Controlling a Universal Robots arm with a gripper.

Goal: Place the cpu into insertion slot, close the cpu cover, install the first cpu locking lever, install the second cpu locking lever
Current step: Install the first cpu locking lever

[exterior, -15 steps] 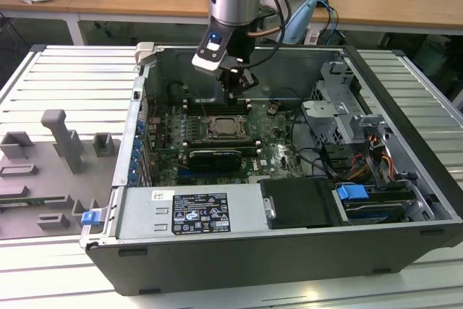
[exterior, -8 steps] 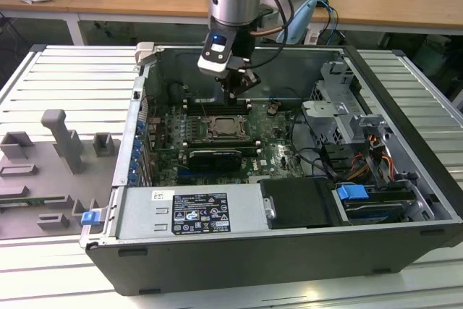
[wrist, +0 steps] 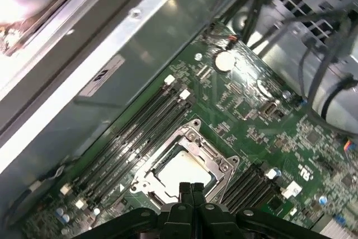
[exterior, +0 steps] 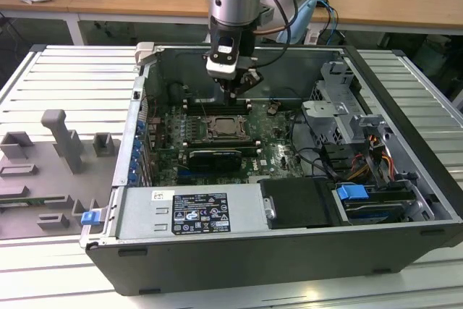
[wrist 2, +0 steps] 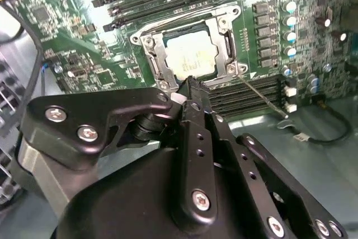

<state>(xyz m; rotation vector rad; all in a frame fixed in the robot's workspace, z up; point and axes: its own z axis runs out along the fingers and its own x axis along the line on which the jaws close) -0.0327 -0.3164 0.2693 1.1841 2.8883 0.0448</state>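
The cpu [wrist 2: 190,57] lies flat in the insertion slot [exterior: 226,129], its pale metal top showing in both wrist views [wrist: 182,170]. The silver cpu cover [wrist 2: 158,62] lies down around it as a frame [wrist: 211,158]. One thin wire lever [wrist 2: 258,98] sticks out from the socket's corner over the black memory slots. My gripper [exterior: 236,90] hangs a little above the socket's far edge. Its black fingertips [wrist: 191,187] are pressed together, shut on nothing. In the second wrist view the gripper [wrist 2: 190,82] points at the socket's edge.
The open computer case [exterior: 405,179] walls in the green motherboard [exterior: 278,153]. Long memory slots [exterior: 217,103] lie just behind the socket and a black card [exterior: 215,158] in front. A drive cage with cables [exterior: 347,121] fills the exterior view's right. Grey fixtures [exterior: 65,142] stand outside.
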